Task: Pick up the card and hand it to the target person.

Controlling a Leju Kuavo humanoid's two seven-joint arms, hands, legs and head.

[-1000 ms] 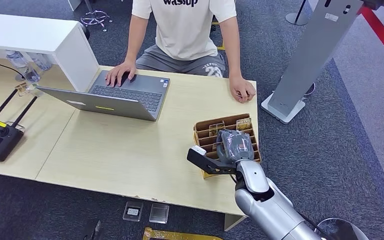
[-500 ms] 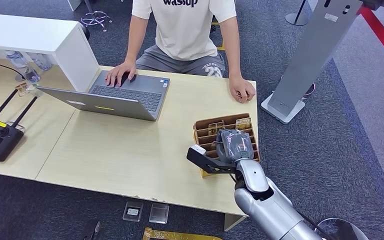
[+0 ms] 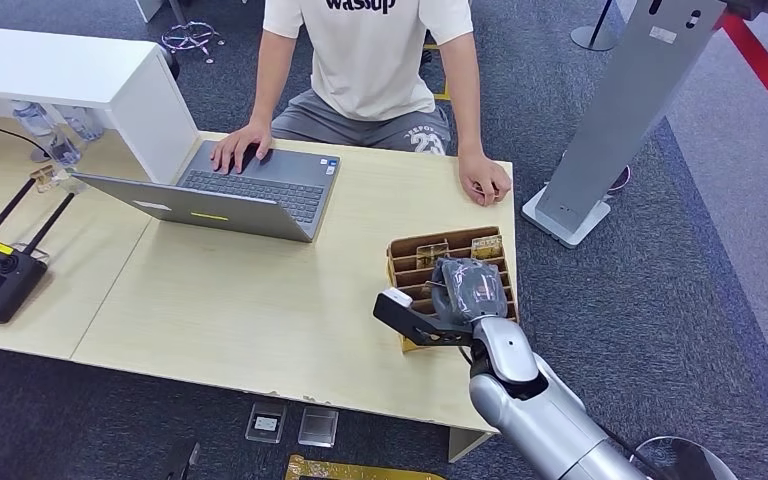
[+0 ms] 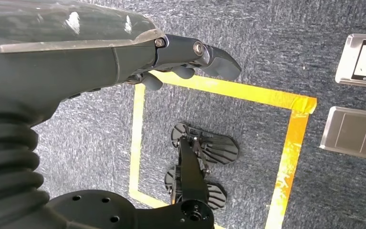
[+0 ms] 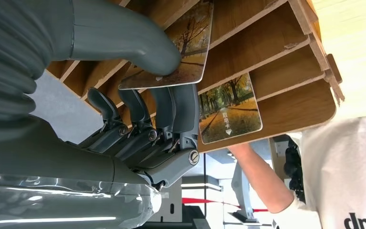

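Inside the slotted wooden card rack (image 3: 407, 262) the right hand (image 3: 470, 290) pinches a card (image 5: 181, 52) with an autumn-tree picture between thumb (image 5: 124, 38) and fingers (image 5: 171, 114), its long axis along the slot. A second card (image 5: 228, 109) beside it carries small unreadable print. Behind the rack, the person's shirt (image 3: 365, 50) reads "wassup". The left hand (image 4: 171, 57) hangs loosely curled, holding nothing.
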